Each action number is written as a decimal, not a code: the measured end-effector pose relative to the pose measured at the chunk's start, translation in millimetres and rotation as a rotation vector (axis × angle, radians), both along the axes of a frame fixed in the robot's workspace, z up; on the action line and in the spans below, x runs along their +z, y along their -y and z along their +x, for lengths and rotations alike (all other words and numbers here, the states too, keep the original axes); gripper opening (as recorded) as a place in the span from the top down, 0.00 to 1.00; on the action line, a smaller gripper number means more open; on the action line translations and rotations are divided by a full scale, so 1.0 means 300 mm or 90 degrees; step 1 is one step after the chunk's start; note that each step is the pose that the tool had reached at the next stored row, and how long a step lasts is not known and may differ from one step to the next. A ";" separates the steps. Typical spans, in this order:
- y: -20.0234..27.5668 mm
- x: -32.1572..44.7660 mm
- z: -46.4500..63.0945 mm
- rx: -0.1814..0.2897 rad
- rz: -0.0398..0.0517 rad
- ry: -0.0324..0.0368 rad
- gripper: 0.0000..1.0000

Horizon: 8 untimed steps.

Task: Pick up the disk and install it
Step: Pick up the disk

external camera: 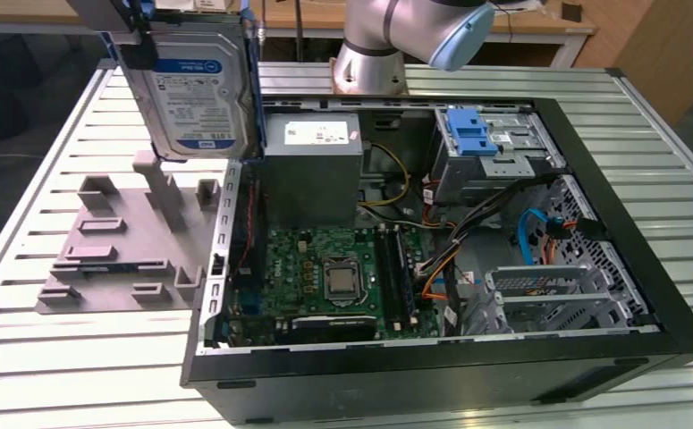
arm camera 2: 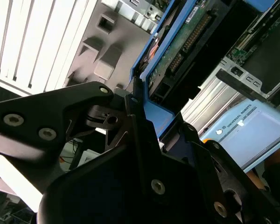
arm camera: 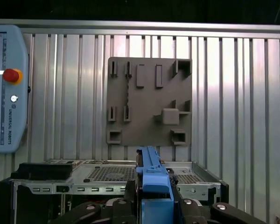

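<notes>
The disk (external camera: 191, 89) hangs upright in the air at the exterior view's upper left, above the grey fixture plate (external camera: 120, 241) and beside the open computer case (external camera: 632, 223). Its label faces the camera, and a blue carrier frames it. My gripper (external camera: 185, 18) is shut on the disk's top edge, at the frame's top edge. In the second wrist view my black gripper (arm camera 2: 144, 116) clamps the blue carrier, and the disk's green circuit side (arm camera 2: 186, 42) shows beyond it. In the first wrist view the disk's blue carrier edge (arm camera: 151, 179) stands between my fingers (arm camera: 126, 205).
Inside the case sit a grey power-supply box (external camera: 313, 170), a motherboard (external camera: 334, 277) and a silver drive cage with a blue latch (external camera: 489, 143). The arm's base (external camera: 376, 54) stands behind the case. A teach pendant (arm camera: 4, 88) lies on the slatted table (external camera: 36, 116).
</notes>
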<state>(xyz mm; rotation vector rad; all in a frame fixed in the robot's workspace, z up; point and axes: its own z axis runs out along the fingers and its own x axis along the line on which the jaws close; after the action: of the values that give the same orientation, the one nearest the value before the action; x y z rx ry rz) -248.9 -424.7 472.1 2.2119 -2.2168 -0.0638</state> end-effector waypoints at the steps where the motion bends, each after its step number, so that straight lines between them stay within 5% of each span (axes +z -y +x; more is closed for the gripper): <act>1: 0.002 0.000 0.010 0.000 0.0000 -0.0002 0.64; 8: 0.017 0.000 0.074 0.000 0.0000 -0.0021 0.64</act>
<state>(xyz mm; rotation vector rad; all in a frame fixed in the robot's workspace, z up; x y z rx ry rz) -226.6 -429.8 472.1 2.2101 -2.2152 -0.0673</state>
